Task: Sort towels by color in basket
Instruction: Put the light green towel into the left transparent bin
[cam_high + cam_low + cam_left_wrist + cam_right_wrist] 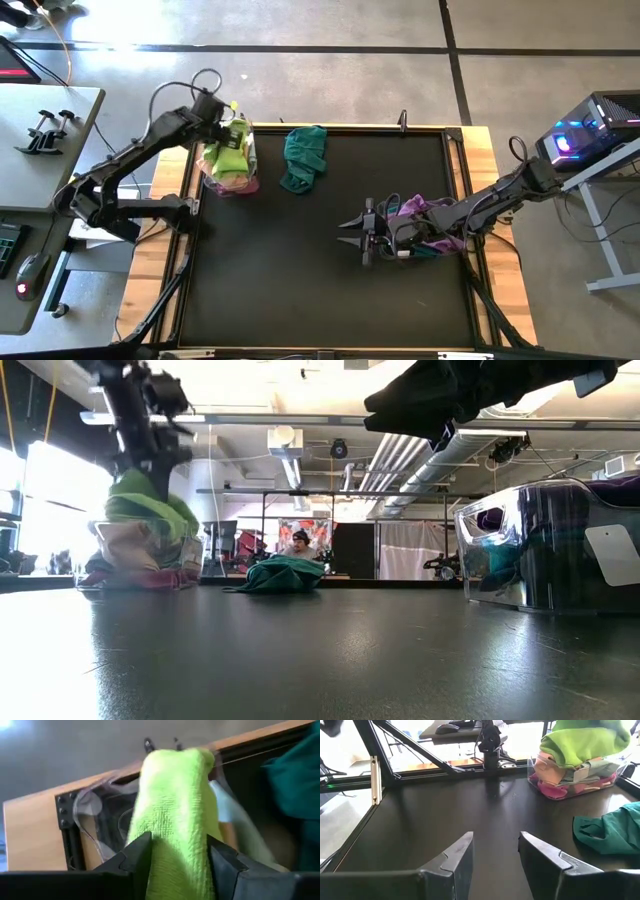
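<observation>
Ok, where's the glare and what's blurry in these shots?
Low view: bright window glare at the left edge washes out the tabletop; the right clear bin up close is soft. Left wrist view: lime towel is near and blurred. High view: glare on the floor, top left.

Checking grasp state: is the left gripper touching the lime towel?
Touching. The left wrist view shows the lime towel pinched between the left gripper's two fingers, over the clear basket.

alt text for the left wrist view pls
The left gripper is shut on a lime towel, which rises between its two dark fingers above a clear plastic basket. A teal towel shows at one edge, with the table's wooden rim behind.
</observation>
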